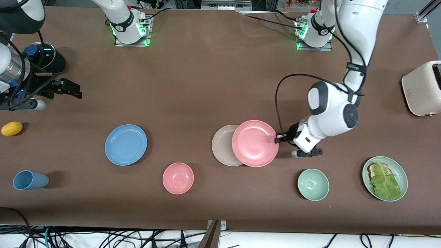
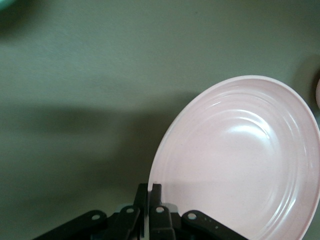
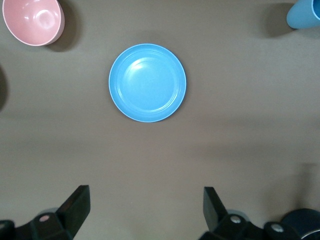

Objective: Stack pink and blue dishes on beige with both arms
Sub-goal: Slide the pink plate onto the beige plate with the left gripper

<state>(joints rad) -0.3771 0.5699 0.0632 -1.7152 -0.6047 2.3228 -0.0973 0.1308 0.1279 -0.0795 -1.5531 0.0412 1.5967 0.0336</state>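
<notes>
Round matte pink plate (image 1: 255,143), low-rimmed.

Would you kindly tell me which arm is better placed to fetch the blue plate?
Right: its pincer is open, the blue plate lying toward its end. The left pincer is shut on the pink plate.

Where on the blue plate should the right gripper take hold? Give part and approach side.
Pinch the low rim of the blue plate, coming down over the edge nearest the right arm's base. It lies flat, alone, so only the rim fits the open right gripper.
</notes>
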